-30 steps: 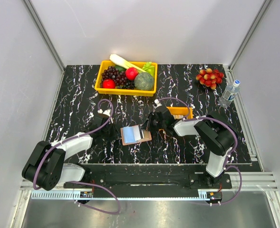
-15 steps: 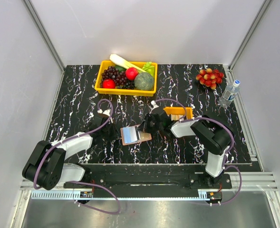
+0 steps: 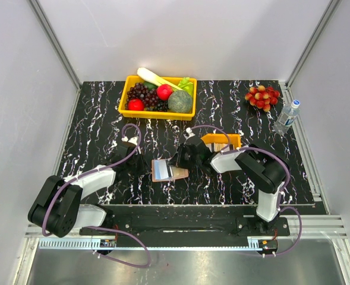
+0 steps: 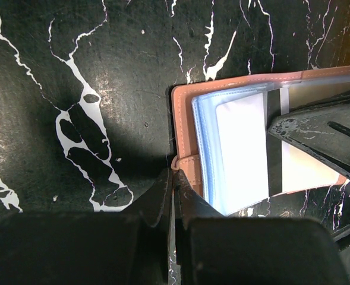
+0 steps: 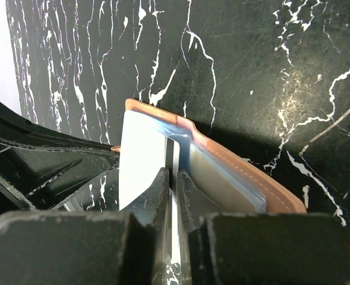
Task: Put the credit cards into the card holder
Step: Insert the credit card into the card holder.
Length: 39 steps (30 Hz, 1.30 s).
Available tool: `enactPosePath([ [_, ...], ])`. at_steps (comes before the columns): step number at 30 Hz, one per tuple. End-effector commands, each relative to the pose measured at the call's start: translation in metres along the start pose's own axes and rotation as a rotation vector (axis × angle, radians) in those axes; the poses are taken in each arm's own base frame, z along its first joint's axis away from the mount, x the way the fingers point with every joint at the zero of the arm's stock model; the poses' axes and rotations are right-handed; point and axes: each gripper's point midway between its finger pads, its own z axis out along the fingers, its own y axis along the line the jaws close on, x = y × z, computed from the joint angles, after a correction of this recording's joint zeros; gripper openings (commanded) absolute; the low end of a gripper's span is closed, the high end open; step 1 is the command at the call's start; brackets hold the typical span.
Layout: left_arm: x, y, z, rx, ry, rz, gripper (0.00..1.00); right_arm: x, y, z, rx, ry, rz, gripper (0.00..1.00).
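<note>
Beside the orange tray point(image 3: 235, 138), card holder point(image 4: 182, 119) in closed left pincer point(image 4: 173, 176), credit card point(image 5: 142, 160) tight in right pincer point(image 5: 173, 176).

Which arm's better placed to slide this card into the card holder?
Right. The right gripper pinches the credit card, already lined up at the sleeves of the card holder. The left gripper is clamped on the holder's tab edge, steadying it, so it probably shouldn't let go.
</note>
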Motion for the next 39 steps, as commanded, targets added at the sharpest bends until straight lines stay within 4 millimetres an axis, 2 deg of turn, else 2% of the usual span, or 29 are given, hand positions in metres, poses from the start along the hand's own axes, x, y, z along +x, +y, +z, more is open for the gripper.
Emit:
enactPosePath([
  [1, -0.014, -0.012, 0.002, 0.042, -0.045, -0.003, 0.0, 0.027, -0.003, 0.002, 0.03, 0.083, 0.019, 0.16],
  [6, -0.013, -0.01, 0.0, 0.039, -0.047, -0.012, 0.0, 0.016, 0.003, -0.011, 0.059, 0.042, 0.0, 0.32],
  [11, -0.01, -0.008, -0.001, 0.039, -0.049, -0.017, 0.0, 0.01, 0.013, -0.02, 0.047, 0.035, -0.007, 0.41],
  [19, -0.01, -0.012, -0.002, 0.061, -0.059, -0.022, 0.0, 0.025, 0.029, -0.009, -0.021, 0.122, -0.012, 0.42],
  [24, -0.009, -0.013, -0.003, 0.068, -0.063, -0.027, 0.0, 0.027, 0.042, -0.004, -0.049, 0.136, -0.025, 0.41],
  [30, -0.008, -0.012, -0.004, 0.07, -0.062, -0.026, 0.0, 0.026, 0.043, 0.002, -0.04, 0.142, -0.035, 0.41],
  [35, -0.009, -0.01, -0.007, 0.055, -0.075, -0.029, 0.0, 0.017, 0.035, -0.005, 0.02, 0.093, -0.065, 0.42],
  [39, -0.014, -0.009, -0.016, 0.044, -0.11, -0.03, 0.0, -0.004, 0.027, -0.018, 0.092, 0.033, -0.111, 0.43],
])
